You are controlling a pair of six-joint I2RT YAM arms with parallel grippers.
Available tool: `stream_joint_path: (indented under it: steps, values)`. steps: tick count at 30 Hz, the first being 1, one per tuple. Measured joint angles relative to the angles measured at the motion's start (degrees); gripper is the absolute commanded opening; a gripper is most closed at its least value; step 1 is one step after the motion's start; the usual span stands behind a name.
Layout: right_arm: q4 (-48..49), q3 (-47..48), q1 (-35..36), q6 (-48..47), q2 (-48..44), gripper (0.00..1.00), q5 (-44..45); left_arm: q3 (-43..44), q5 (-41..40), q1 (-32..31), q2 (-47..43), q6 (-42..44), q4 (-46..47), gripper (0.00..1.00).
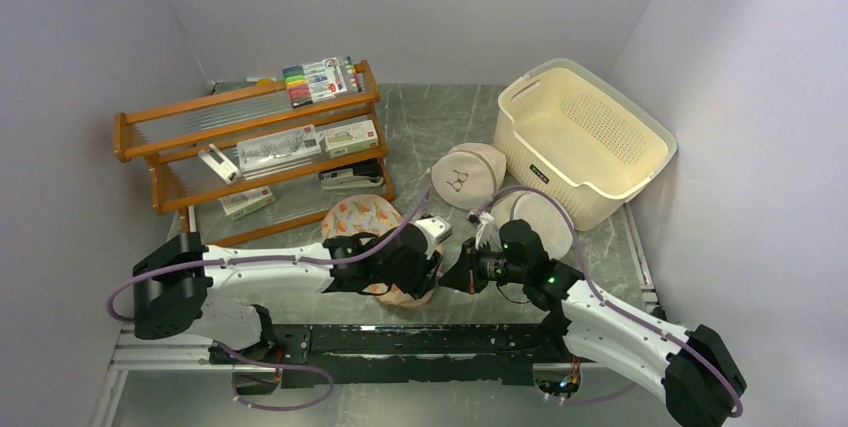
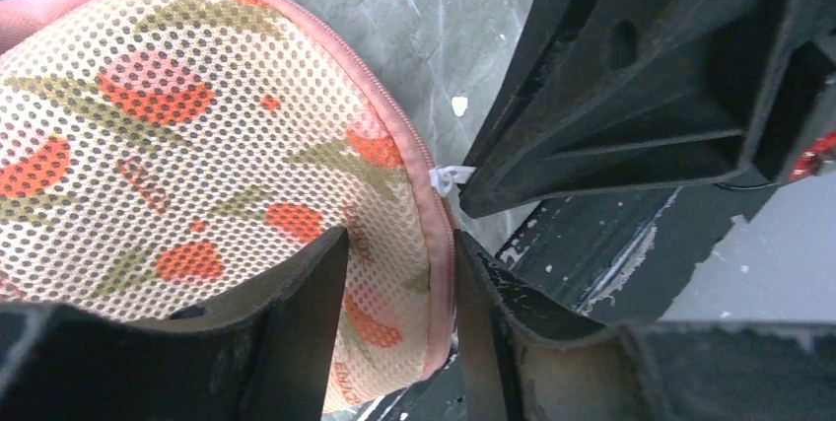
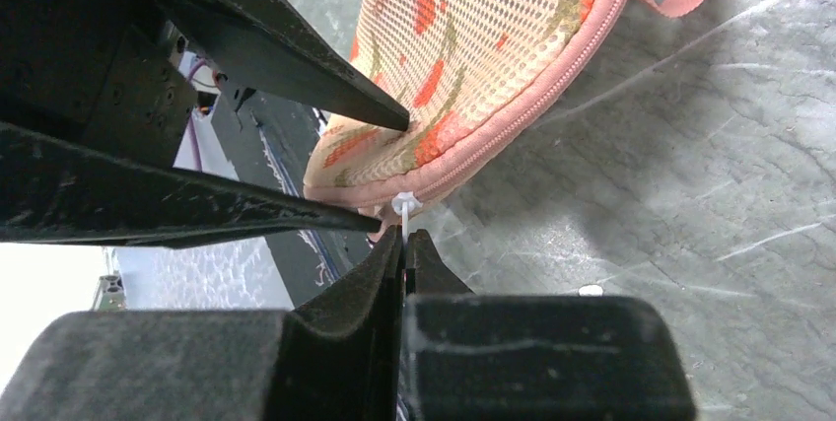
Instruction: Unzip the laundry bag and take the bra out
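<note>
The laundry bag (image 1: 362, 217) is a cream mesh case with red-orange flowers and pink zip edging, lying between the arms near the table's front. My left gripper (image 2: 399, 244) straddles its near rim, a finger (image 2: 296, 313) on the mesh and the other against the pink edging, with fabric filling the gap. In the right wrist view one left finger (image 3: 325, 71) lies over the laundry bag (image 3: 473, 36) and one under it. My right gripper (image 3: 404, 236) is shut on the white zip pull (image 3: 404, 206) at the bag's edge; the zip pull (image 2: 449, 177) also shows from the left wrist. The bra is hidden.
A cream perforated basket (image 1: 585, 137) stands at the back right. A round pale bag with a bra drawing (image 1: 465, 175) and a round white bag (image 1: 545, 222) lie in front of it. A wooden rack (image 1: 250, 142) with stationery is at the back left.
</note>
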Motion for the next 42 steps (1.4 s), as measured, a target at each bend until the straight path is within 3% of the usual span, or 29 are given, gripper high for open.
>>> stream_joint_path:
  steps: [4, 11, 21, 31, 37, 42]
  values:
    - [0.11, 0.0, 0.02, -0.09, 0.28, 0.0, 0.09, 0.07, -1.29, -0.02, 1.81, 0.35, 0.22, 0.26]
    - [-2.64, 2.01, 0.26, 0.0, 4.42, 0.0, 9.31, -0.33, -2.64, -0.04, 4.02, 0.28, 0.92, 0.07]
    - [1.44, 7.19, 0.42, -0.81, 21.92, 0.0, 23.74, -3.32, -3.04, -0.31, 4.48, -1.46, 3.43, 0.07]
    - [8.31, 18.21, -0.7, -6.05, 38.12, 0.0, 19.91, -5.01, -5.22, -0.48, 4.74, -3.34, 5.22, 0.07]
    - [8.57, 16.13, -1.33, -6.32, 34.93, 0.0, 18.8, -4.98, -6.6, -0.7, 4.79, -4.59, 4.31, 0.2]
    - [4.79, 8.44, -2.82, -2.71, 21.94, 0.0, 19.8, -3.48, -6.71, -1.27, 5.55, -4.33, 2.54, 0.34]
